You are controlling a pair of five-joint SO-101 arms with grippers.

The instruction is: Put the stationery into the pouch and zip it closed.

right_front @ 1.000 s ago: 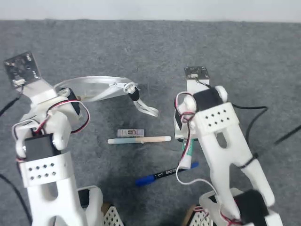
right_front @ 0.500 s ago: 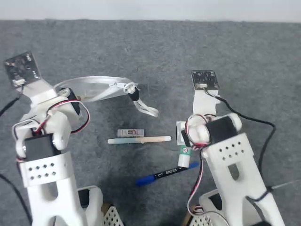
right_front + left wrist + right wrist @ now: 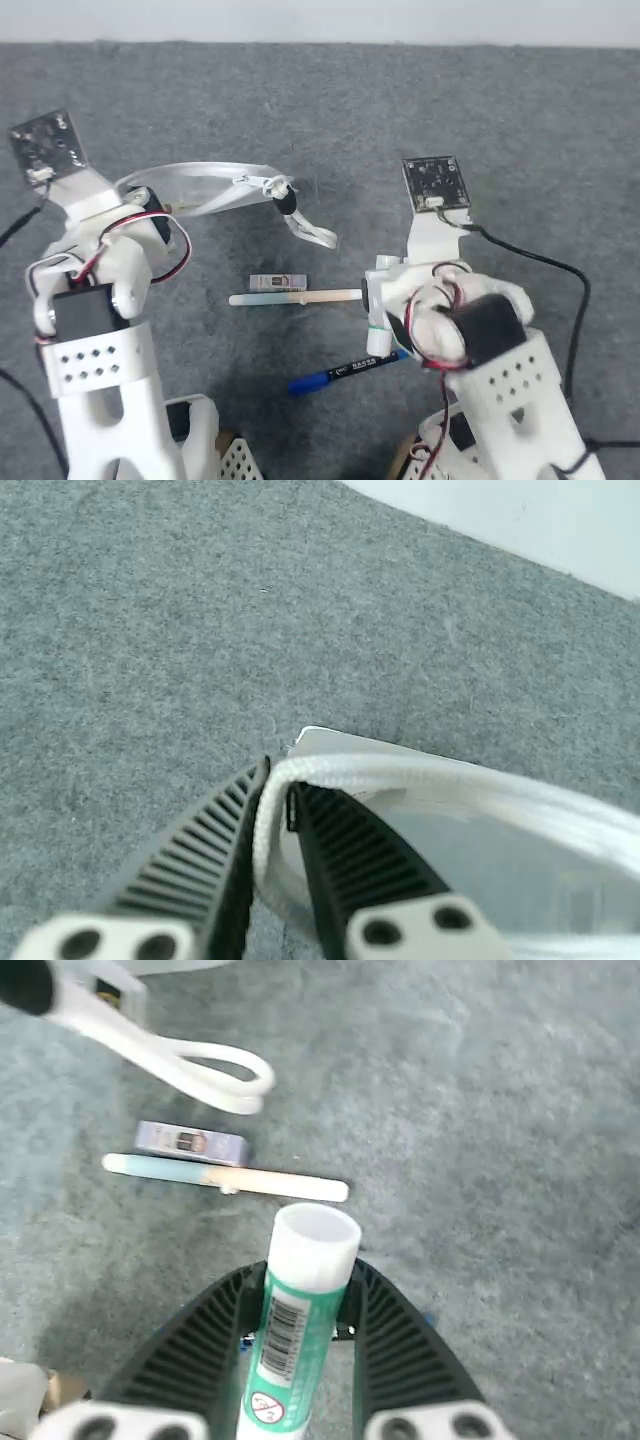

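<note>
The worktop is mottled grey. The pouch is clear with a white zip edge and a white strap. The glue stick is white with a green label and a black barcode. The pen fades from pale blue to cream. The marker is black with a blue cap. The small box is lilac. The left tool and the right tool are ribbed black over white bases.

- The desk is covered in grey, carpet-like felt.
- A clear pouch with a white zip edge is held up by the left tool at the far left. Its white strap loops out over the felt.
- A small box lies mid-desk, just beside a pale pen that runs parallel to it.
- A blue marker lies slanted, nearer the front.
</note>
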